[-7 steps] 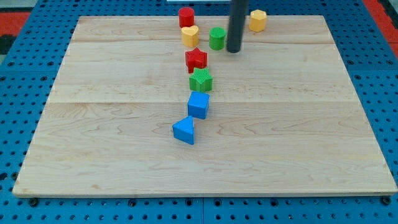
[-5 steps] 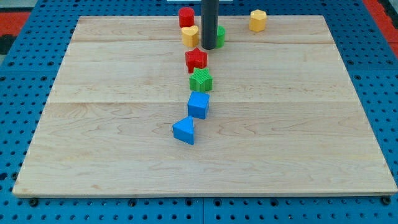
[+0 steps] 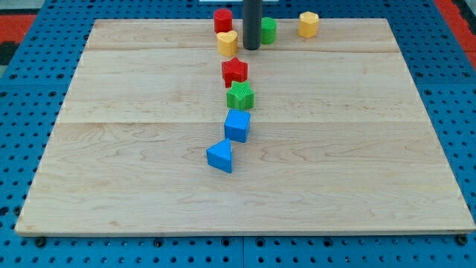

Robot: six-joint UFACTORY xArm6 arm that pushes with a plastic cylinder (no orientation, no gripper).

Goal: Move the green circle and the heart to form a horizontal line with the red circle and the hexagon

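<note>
The green circle stands near the view's top, partly hidden behind my rod. My tip is just left of and below it, touching or nearly touching. The yellow heart lies just left of my tip. The red circle is above the heart at the board's top edge. The yellow hexagon is at the top, right of the green circle.
A red star, a green block, a blue cube and a blue triangle run in a line down the middle of the wooden board.
My tip swung from the right of the green circle to its lower left, then moved up. The green circle shifted up and slightly right, toward the top edge.
</note>
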